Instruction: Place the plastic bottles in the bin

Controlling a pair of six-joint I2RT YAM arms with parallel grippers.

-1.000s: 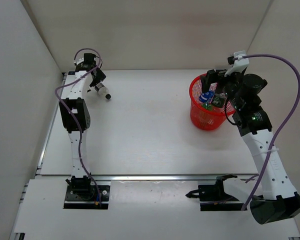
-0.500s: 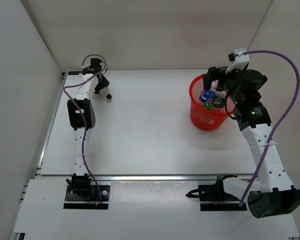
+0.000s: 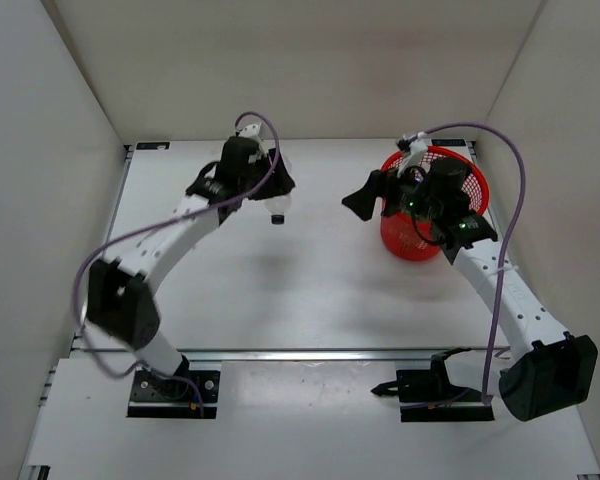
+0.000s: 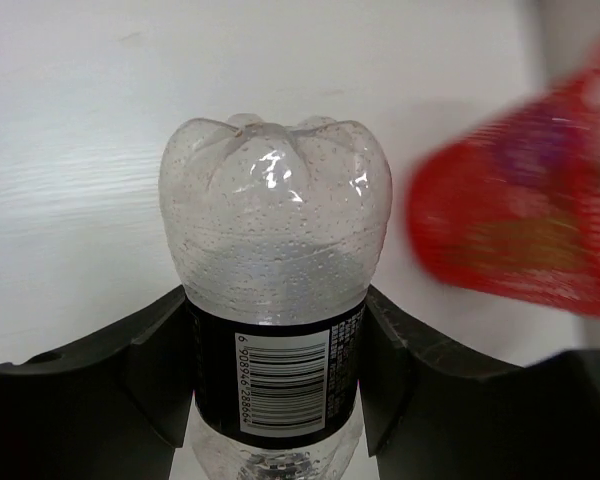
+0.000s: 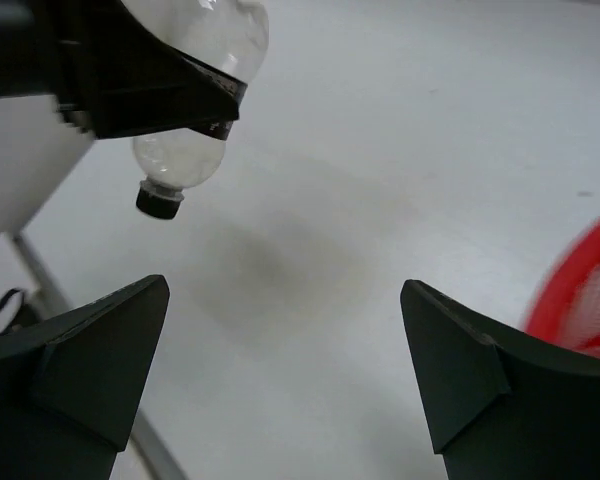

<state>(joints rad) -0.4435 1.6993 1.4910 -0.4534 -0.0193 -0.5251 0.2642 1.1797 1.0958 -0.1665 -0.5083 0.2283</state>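
A clear plastic bottle (image 4: pixel 277 230) with a black label and black cap (image 3: pixel 277 218) hangs cap-down above the table at the back middle, with my left gripper (image 4: pixel 277 345) shut around its labelled middle. In the top view that left gripper (image 3: pixel 272 190) is well left of the bin. The red mesh bin (image 3: pixel 469 172) stands at the back right and shows blurred in the left wrist view (image 4: pixel 525 210). My right gripper (image 3: pixel 360 203) hovers just left of the bin, open and empty (image 5: pixel 285 300), facing the held bottle (image 5: pixel 195 110). The right arm hides what lies in the bin.
White walls close the table on the left, back and right. The right arm's wrist and purple cable (image 3: pixel 510 160) lie over the bin. The bin's rim (image 5: pixel 590 290) shows at the right edge of the right wrist view.
My left gripper has shut on the black-capped bottle at the back left, lifted it and swung right toward the table's middle. My right gripper has come down from above the bin, moving left.
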